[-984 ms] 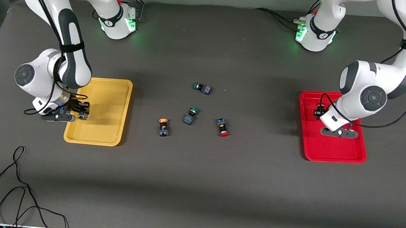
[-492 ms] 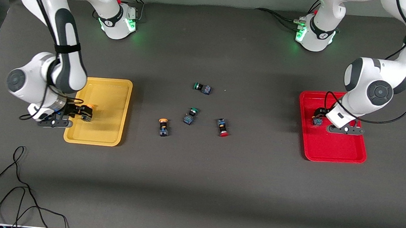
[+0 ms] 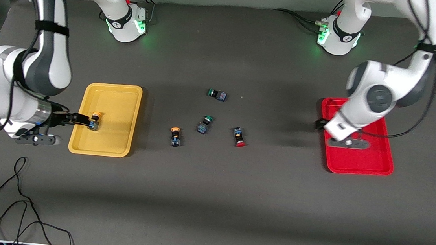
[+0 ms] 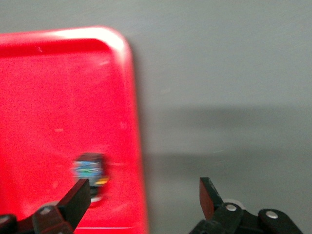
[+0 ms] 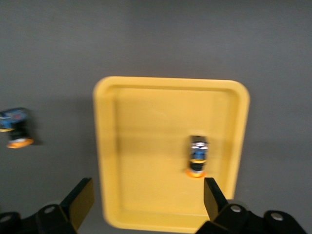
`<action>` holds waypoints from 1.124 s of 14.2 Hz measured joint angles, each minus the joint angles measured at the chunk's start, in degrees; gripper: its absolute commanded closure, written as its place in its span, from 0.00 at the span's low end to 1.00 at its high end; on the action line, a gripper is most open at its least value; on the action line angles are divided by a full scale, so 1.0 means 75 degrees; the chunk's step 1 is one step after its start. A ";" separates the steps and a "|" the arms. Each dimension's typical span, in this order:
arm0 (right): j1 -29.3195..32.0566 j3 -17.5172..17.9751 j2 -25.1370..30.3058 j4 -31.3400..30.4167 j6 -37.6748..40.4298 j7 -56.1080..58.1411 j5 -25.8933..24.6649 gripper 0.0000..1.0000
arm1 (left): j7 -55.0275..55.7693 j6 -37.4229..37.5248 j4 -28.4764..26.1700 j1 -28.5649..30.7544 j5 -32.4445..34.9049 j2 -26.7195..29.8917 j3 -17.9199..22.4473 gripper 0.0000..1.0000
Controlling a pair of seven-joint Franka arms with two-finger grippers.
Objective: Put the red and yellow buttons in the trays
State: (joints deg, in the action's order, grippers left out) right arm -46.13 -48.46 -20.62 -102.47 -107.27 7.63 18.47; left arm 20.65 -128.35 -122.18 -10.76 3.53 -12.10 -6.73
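A yellow-capped button [image 3: 93, 121] lies in the yellow tray [image 3: 125, 102]; it also shows in the right wrist view [image 5: 198, 157]. My right gripper [image 3: 78, 119] is open and empty above that tray's rim [image 5: 170, 83]. A button with a blue-and-black body [image 4: 90, 170] lies in the red tray [image 4: 48, 97], hidden by the arm in the front view. My left gripper [image 3: 319, 125] is open and empty over the red tray's [image 3: 360, 162] edge toward the table's middle. Another yellow button [image 3: 175, 135] and a red button [image 3: 239, 136] lie on the table's middle.
Two green-capped switches [image 3: 205, 124] [image 3: 217, 94] lie by the loose buttons. A black cable [image 3: 18, 199] loops on the table near the front camera at the right arm's end. The second yellow button also shows in the right wrist view [image 5: 14, 127].
The right gripper has let go of the yellow button in the yellow tray and drawn back, rising. The left gripper has left a button in the red tray and moved toward the table's middle.
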 measured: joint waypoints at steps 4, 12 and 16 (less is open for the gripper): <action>-0.1418 0.0072 -0.0047 0.0034 -0.0251 -0.2242 0.0076 0.00 | 0.2121 0.0284 0.2433 -0.1406 -0.0712 -0.1689 -0.0100 0.01; -0.2969 0.0248 -0.1172 -0.0023 -0.1839 -0.4352 0.1479 0.00 | 0.4414 0.0296 0.5199 -0.2371 -0.0827 -0.4222 -0.0119 0.04; -0.2993 0.0658 -0.1954 -0.0098 -0.2905 -0.4362 0.1842 0.00 | 0.4418 0.0014 0.5059 -0.2522 -0.0806 -0.4457 -0.0118 0.27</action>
State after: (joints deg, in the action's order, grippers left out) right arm -68.58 -43.53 -35.27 -103.20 -129.06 -25.09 32.28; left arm 53.78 -128.25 -84.23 -29.67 -2.51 -45.53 -7.62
